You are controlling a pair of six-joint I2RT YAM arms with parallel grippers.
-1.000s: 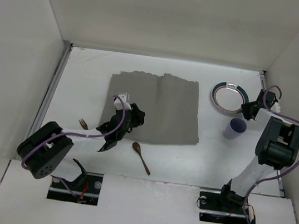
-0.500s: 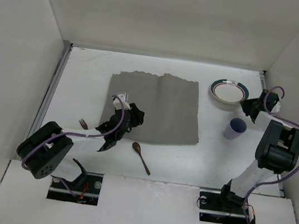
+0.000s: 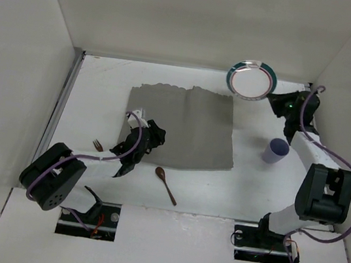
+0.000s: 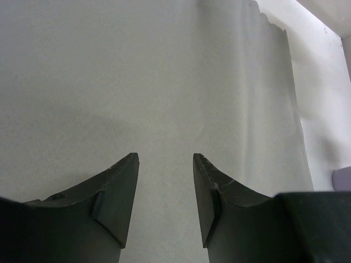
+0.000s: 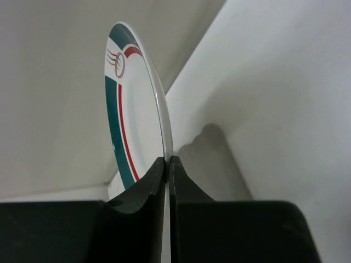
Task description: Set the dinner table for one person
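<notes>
1. Top external view: the plate (image 3: 252,80), flat a second ago, now hangs in the air off the placemat's (image 3: 196,128) far-right corner, its rim pinched in the right gripper (image 5: 168,160). Setting it down probably comes next.
2. Left gripper (image 4: 165,158), parted and empty, hovers over the placemat's near-left part.
3. On the dinner table (image 3: 103,87), the cup (image 3: 278,149) stands right of the placemat, with the spoon (image 3: 166,184) off its near side and the fork off its left.

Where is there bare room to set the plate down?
The mat is bare across its middle and right half. The table is also free between mat and cup, and far-left of the mat. Crowded: mat's near-left corner, with the left gripper, fork and spoon.
</notes>
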